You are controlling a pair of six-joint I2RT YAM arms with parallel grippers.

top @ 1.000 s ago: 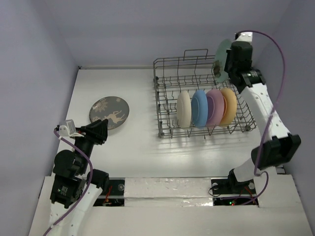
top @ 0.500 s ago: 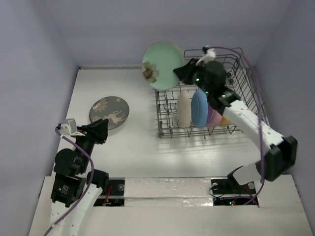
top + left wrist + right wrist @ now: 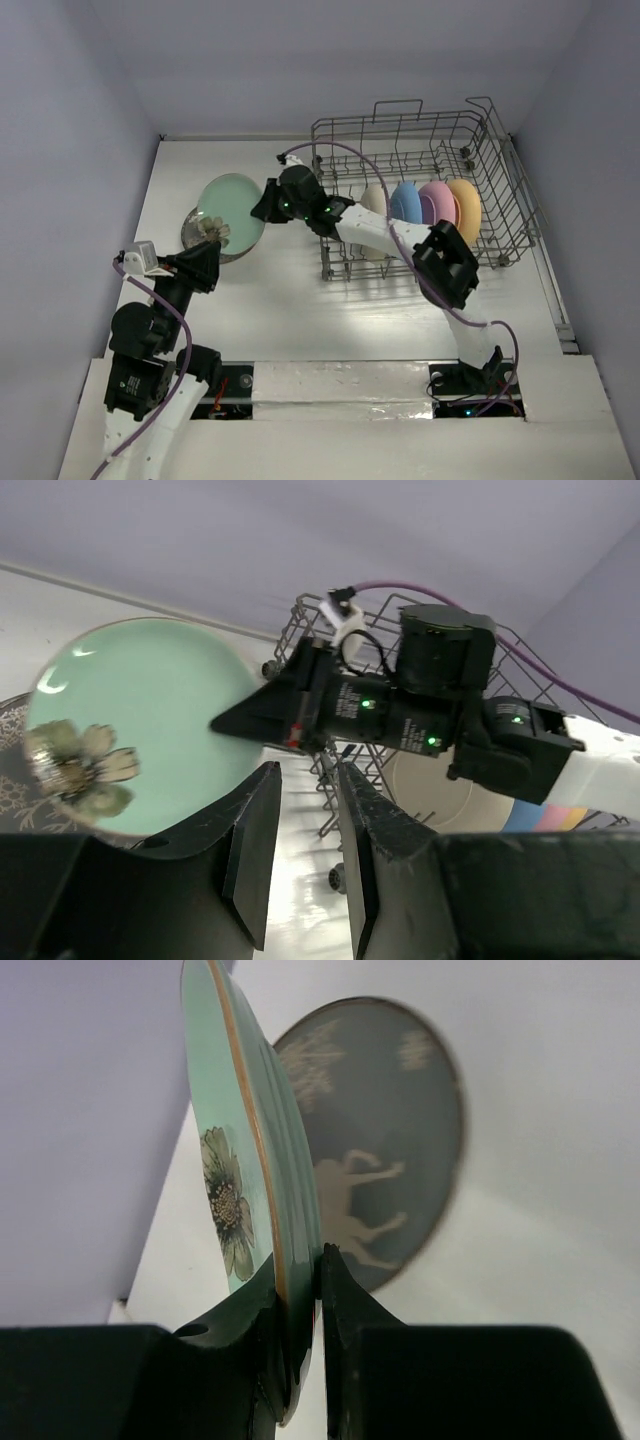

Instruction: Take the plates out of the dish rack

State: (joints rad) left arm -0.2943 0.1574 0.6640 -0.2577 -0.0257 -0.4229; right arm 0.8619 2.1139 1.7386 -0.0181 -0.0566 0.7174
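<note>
Four plates stand on edge in the dish rack [image 3: 420,140] as seen from overhead: the cream plate [image 3: 373,222], sky blue plate [image 3: 405,218], pink plate [image 3: 437,212] and orange-yellow plate [image 3: 466,212], each slotted between tines so it keeps upright. The right gripper [image 3: 264,204] reaches well left of the rack with the mint green plate [image 3: 232,200], tilted and hanging over the mottled grey-brown plate [image 3: 240,253] that lies flat on the table [image 3: 280,300]. I'd guess it is about to be stacked there. The left gripper [image 3: 205,262] sits just beside that pile.

From the left wrist, the left claw's fingers [image 3: 250,850] are apart with nothing between them, pointed at the mint plate's flowered face [image 3: 140,730].

From the right wrist, both fingers [image 3: 262,1310] are pinched tight on the mint plate's rim [image 3: 250,1160]. The plate is edge-on and steeply tipped, and the dark deer-patterned plate [image 3: 390,1130] is beyond it, apart from it.
</note>
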